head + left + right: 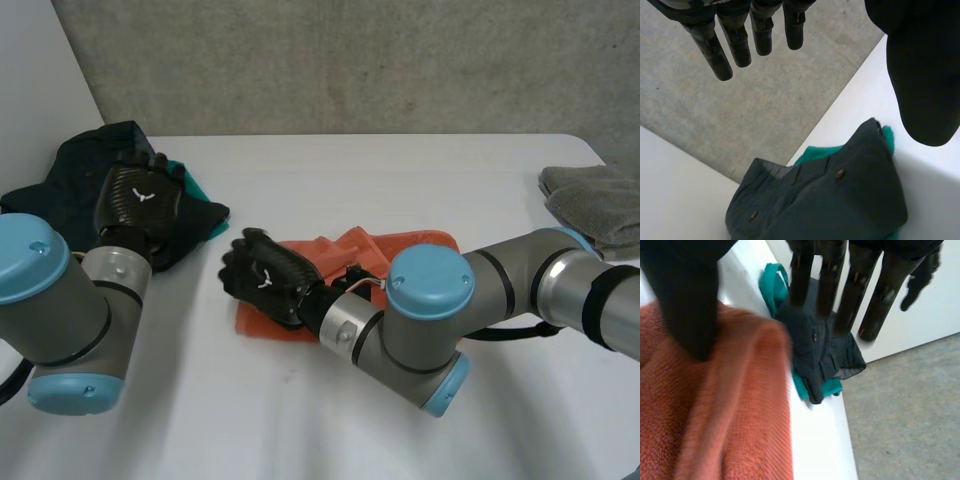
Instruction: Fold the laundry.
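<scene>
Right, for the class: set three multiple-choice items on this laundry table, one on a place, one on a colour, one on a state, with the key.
1. Where on the table does the grey towel lie? A. at its right edge B. at its middle C. at its front edge
2. What colour is the cloth showing under the dark garment? A. yellow B. teal C. white
3. How is the left hand? A. shut on the garment B. open above the garment C. curled, empty
Key: 1 A, it lies at the right edge; 2 B, teal shows at the garment's rim; 3 B, its fingers are straight and hold nothing.
</scene>
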{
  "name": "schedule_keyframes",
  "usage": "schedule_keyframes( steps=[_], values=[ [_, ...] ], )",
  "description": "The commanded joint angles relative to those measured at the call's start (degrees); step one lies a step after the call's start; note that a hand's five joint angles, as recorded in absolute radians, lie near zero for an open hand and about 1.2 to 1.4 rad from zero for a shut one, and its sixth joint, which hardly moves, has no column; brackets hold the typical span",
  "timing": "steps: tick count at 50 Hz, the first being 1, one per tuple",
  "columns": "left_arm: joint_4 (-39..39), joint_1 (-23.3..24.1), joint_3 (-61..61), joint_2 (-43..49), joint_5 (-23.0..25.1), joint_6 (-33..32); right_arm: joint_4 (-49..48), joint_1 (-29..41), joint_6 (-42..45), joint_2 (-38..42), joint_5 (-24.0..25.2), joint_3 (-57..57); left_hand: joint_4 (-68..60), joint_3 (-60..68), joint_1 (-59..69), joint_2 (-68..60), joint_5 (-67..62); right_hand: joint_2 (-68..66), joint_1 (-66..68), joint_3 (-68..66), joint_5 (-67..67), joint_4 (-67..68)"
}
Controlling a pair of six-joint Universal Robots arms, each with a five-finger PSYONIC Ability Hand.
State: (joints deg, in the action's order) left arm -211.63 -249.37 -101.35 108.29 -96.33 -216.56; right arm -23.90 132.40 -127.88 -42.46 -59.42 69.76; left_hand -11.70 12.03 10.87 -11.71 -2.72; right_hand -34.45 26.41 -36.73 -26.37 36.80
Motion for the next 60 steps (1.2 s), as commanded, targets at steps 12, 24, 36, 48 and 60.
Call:
schedule_keyframes(
  steps=[12,24,36,48,60],
  values=[
    [-0.1,12.3,5.5,2.4,0.2,5.8,9.8,-14.9,-31.7,-21.8,-18.0,15.7,1.5,-1.8,-0.7,1.5,2.5,24.5,-16.4,26.7,26.4,-26.8],
    [5.4,20.5,11.9,9.8,0.4,12.1,13.5,-19.7,-31.4,-22.0,-18.5,24.5,0.5,-0.8,0.4,0.5,1.5,24.5,-16.4,26.7,26.4,-26.8],
    [7.8,22.4,15.7,15.1,1.1,12.7,13.1,-19.7,-29.9,-20.8,-18.7,25.8,-0.4,0.0,1.2,-0.4,0.7,16.8,-8.8,19.1,18.7,-19.1],
    [9.0,23.1,18.2,18.3,2.5,12.7,12.6,-19.6,-29.5,-20.1,-18.8,25.8,-0.5,0.2,1.4,-0.5,0.5,16.6,-8.6,18.9,18.6,-19.0],
    [11.1,16.9,29.0,27.1,-3.7,11.1,12.6,-19.6,-28.2,-19.9,-18.9,25.8,-1.9,1.5,2.7,-1.9,-0.9,1.8,6.2,4.1,3.8,-4.2]
  ],
)
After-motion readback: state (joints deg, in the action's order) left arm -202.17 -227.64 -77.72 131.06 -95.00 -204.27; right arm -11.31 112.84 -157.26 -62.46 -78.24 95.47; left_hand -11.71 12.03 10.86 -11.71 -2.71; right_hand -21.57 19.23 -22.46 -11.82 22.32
